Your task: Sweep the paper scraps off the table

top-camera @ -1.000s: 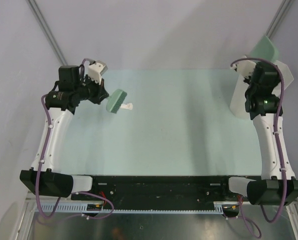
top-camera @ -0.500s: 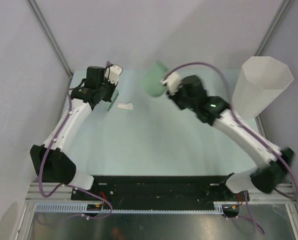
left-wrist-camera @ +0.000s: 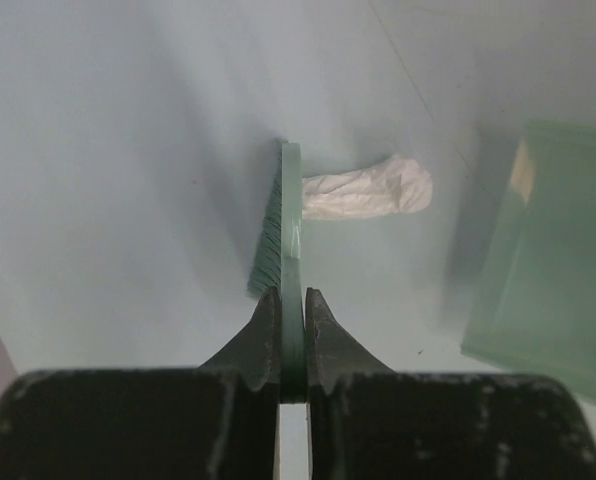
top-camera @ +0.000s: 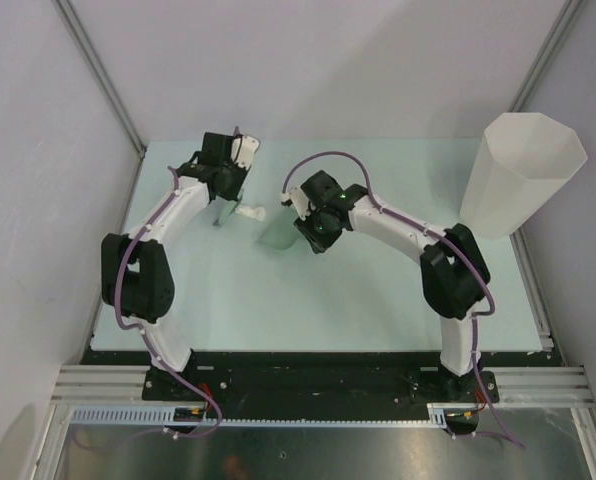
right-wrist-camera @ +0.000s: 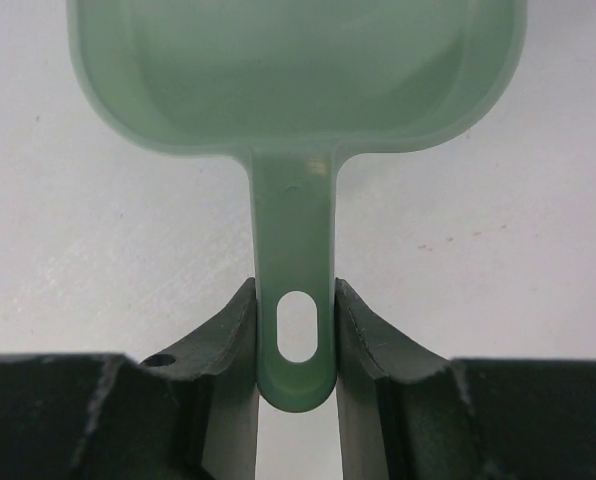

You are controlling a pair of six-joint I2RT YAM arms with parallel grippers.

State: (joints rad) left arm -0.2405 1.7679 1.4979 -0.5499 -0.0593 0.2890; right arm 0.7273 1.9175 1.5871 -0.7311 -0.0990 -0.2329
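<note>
One white crumpled paper scrap lies on the pale green table at the back left. My left gripper is shut on a thin green brush, which stands just left of the scrap; in the left wrist view the brush touches the paper scrap. My right gripper is shut on the handle of the green dustpan, which lies just right of the scrap. The right wrist view shows the dustpan with its handle between my fingers.
A tall white faceted bin stands at the table's back right corner. Grey walls close in the left, back and right sides. A black rail runs along the near edge, with both arm bases on it.
My right arm has swung from the bin to the back left with the dustpan and set it beside the scrap. The left gripper has brought the brush upright against the scrap's left side.
</note>
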